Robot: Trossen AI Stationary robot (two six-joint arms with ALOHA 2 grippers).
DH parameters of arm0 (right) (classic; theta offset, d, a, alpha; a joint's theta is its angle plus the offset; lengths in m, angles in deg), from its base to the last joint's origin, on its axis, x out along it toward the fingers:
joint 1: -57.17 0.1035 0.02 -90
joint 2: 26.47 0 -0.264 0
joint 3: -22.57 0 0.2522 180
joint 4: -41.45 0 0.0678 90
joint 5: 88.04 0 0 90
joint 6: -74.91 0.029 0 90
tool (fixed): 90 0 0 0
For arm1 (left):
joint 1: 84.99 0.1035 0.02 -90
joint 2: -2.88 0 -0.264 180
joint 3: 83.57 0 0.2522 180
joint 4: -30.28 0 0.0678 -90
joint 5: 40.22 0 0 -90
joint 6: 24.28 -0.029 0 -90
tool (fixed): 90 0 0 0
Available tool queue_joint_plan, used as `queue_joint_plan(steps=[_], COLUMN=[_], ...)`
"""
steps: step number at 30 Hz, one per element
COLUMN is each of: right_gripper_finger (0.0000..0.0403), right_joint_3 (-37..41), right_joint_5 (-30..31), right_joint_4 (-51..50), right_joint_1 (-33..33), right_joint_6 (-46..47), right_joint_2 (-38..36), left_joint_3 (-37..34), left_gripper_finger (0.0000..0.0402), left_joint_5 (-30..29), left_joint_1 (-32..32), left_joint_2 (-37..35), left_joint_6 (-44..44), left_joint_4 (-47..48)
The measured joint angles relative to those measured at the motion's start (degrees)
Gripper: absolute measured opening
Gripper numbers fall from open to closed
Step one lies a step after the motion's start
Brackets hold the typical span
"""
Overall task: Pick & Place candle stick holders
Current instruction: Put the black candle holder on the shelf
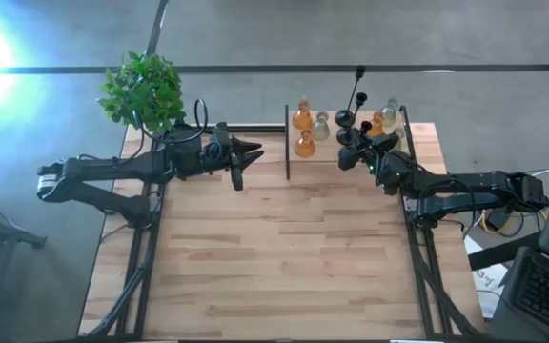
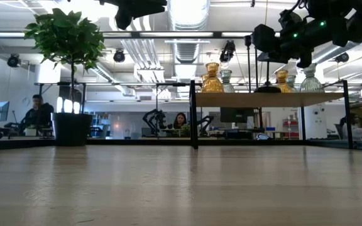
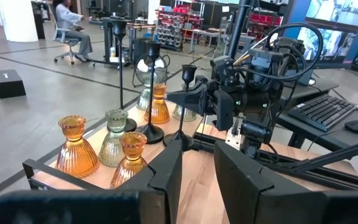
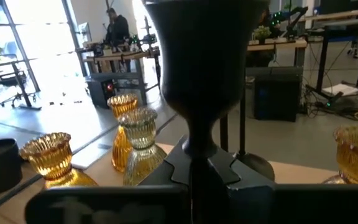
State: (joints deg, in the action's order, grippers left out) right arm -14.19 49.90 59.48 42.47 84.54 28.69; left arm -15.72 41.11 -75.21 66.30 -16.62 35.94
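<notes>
Several candle stick holders stand by their bases on a raised wooden shelf [image 2: 269,99] at the table's far right: amber ones [image 1: 302,116] [image 3: 76,149], pale clear ones [image 1: 321,124] [image 3: 115,137], and black ones with thin stems [image 3: 152,87]. My right gripper [image 1: 348,152] is at the shelf's near side, shut on a black holder [image 4: 201,56]. My left gripper [image 1: 241,157] is open and empty, left of the shelf, pointing at it; its fingers also show in the left wrist view [image 3: 197,180]. My right gripper pinches the black holder's thin stem [image 4: 199,148] between its two fingers, just below the cup. The fingers [image 3: 194,99] come level from the table's right, across the stem. The holder is upright; whether its round base [image 3: 180,142] rests on the shelf, I cannot tell.
A green plant [image 1: 143,90] in a black pot [image 2: 71,129] stands at the table's far left corner. The shelf's black frame post [image 1: 287,143] stands between my two grippers. The table's near half [image 1: 284,267] is bare wood. People sit in the room behind.
</notes>
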Motion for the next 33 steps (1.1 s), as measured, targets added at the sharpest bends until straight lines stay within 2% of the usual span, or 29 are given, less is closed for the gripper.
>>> queue_joint_plan(steps=[10,33], right_gripper_finger=[0.0008,0.0008], right_joint_3=[0.0,0.0], right_joint_5=[0.0,-0.6], right_joint_4=[1.5,1.5], right_joint_1=[-1.2,-1.3], right_joint_6=[-2.7,-2.6], right_joint_2=[0.0,0.0], left_joint_3=[0.0,0.0], left_gripper_finger=[0.0099,0.0099], left_joint_5=[0.0,0.0], left_joint_1=[0.0,0.0], left_joint_2=[0.0,1.3], left_joint_6=[0.0,0.0], left_joint_4=[0.0,-0.1])
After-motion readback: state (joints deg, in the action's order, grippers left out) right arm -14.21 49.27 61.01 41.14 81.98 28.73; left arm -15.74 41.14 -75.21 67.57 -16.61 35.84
